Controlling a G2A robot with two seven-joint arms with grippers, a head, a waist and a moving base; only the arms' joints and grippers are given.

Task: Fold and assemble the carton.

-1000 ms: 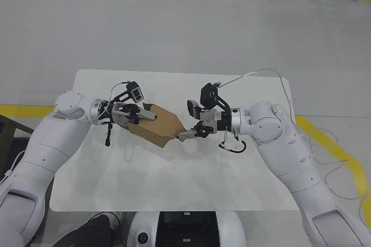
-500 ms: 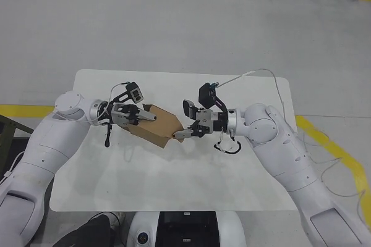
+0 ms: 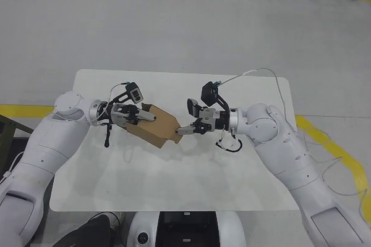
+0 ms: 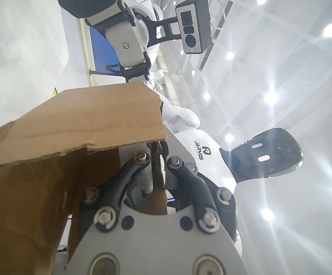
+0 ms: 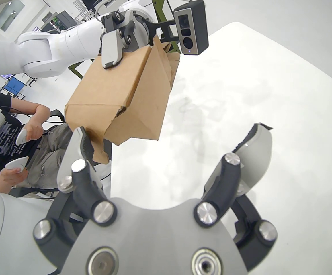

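I am driving this rig in what looks to me like a big industrial hall used as a robotics test floor, not a home or an office. Overhead I see a very high ceiling with rows of bright round ceiling lights hung along long beams. The floor is smooth, pale grey and bare, with a yellow line marking off the work area on the left and again on the right. My station is a plain white table standing alone on that floor. Beyond the left side stands a green metal frame, and far off a blue board and a lit screen.
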